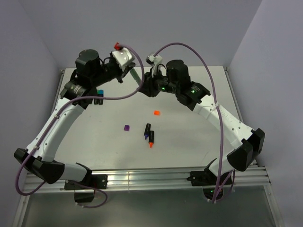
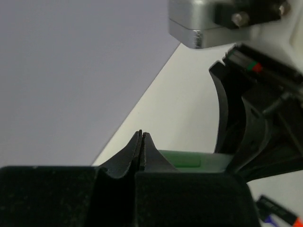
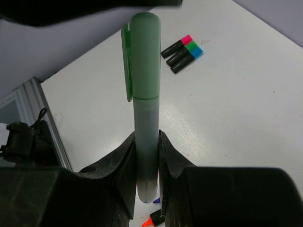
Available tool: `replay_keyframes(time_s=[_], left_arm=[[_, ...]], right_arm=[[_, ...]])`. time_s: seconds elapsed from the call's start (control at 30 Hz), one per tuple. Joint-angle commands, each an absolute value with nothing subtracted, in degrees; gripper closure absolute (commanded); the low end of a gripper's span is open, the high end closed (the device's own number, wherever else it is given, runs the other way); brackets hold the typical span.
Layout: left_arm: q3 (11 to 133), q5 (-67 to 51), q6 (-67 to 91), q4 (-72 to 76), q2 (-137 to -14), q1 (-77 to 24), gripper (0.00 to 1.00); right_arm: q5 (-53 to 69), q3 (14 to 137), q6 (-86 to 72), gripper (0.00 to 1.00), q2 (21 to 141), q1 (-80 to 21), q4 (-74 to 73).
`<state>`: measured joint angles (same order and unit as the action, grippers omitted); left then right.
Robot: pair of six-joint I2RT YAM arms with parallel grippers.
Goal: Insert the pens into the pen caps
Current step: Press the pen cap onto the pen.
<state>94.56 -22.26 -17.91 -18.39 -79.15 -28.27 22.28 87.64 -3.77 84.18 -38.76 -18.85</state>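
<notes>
No text, labels, brands or numbers can be read in any view. The green-capped pen (image 3: 144,94) has a plain barrel. Any print on the three markers (image 3: 182,51) lying on the counter (image 3: 236,123) is too small to read.

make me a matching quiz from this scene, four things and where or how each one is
Things:
1. green pen
2. orange cap
3. three black pens
4. left gripper

States:
a. shut on nothing
b. side by side on the table
c. clamped in the right gripper
d. loose on the table, apart from the pens

Pairs: 1-c, 2-d, 3-b, 4-a
</notes>
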Motion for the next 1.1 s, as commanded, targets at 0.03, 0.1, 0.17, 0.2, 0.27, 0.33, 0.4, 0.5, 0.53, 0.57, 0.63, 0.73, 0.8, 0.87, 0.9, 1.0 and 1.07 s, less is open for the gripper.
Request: replay_keyframes(time_s=[0.03,0.1,0.17,0.2,0.27,0.33,0.4,0.5,0.53,0.57,0.63,0.73,0.8,0.87,0.9,1.0,1.07], left_arm=[[90.3,-21.5,-40.2,-23.4,-75.9,-30.8,1.0],[88.6,-20.4,-42.9,-23.4,-75.1,-31.9,1.0],[87.5,-20.1,-46.1,-24.2,-75.1,-32.3,1.0],[87.4,-20.2,-47.0,-25.0,-75.1,-32.5,1.0],[86.6,-19.2,-48.1,-24.7,-75.0,-33.3,1.0],[86.7,-19.4,-48.0,-25.2,-75.1,-33.7,1.0],[86.8,-19.6,-47.6,-25.2,-75.2,-34.4,1.0],[86.8,-18.9,-47.1,-25.3,-75.5,-35.4,1.0],[87.0,-18.9,-46.5,-25.7,-75.6,-35.6,1.0],[87.1,-18.9,-46.2,-26.2,-75.8,-36.1,1.0],[86.5,-18.3,-44.7,-26.6,-75.8,-37.0,1.0],[83.8,-18.1,-38.6,-24.8,-74.8,-38.4,1.0],[82.9,-19.7,-33.8,-24.0,-74.5,-38.5,1.0],[82.5,-22.1,-33.1,-26.4,-74.4,-38.7,1.0],[81.8,-23.0,-33.6,-27.0,-74.3,-39.0,1.0],[79.6,-23.2,-34.5,-27.5,-73.4,-40.9,1.0],[78.8,-24.3,-34.5,-27.8,-73.0,-41.1,1.0]], right_arm=[[25.6,88.7,-4.8,1.0,81.8,-39.1,-18.6],[26.6,88.6,-5.4,1.0,81.7,-39.1,-18.5],[27.0,88.3,-5.3,1.0,81.8,-39.2,-18.7],[27.2,88.2,-5.1,1.0,81.8,-39.2,-18.8],[27.2,88.0,-4.9,1.0,81.7,-39.2,-18.9],[27.3,87.9,-5.1,1.0,81.8,-39.2,-18.9],[27.3,88.2,-5.4,1.0,81.8,-39.2,-18.9],[27.2,88.8,-5.8,1.0,82.2,-39.2,-19.1],[26.5,88.9,-6.0,1.0,82.2,-39.2,-19.1],[26.3,89.3,-6.2,1.0,82.4,-39.2,-19.2],[25.9,89.6,-6.7,1.0,82.5,-39.1,-19.0],[25.5,90.6,-7.6,1.0,82.9,-39.1,-18.9],[25.0,91.3,-8.3,1.0,83.2,-39.1,-18.9],[24.8,92.0,-8.6,1.0,83.4,-39.1,-18.9],[24.8,92.2,-8.5,1.0,83.6,-39.0,-18.9],[24.7,92.5,-8.2,1.0,83.5,-38.8,-18.9],[24.7,92.2,-8.1,1.0,83.1,-38.3,-18.8]])
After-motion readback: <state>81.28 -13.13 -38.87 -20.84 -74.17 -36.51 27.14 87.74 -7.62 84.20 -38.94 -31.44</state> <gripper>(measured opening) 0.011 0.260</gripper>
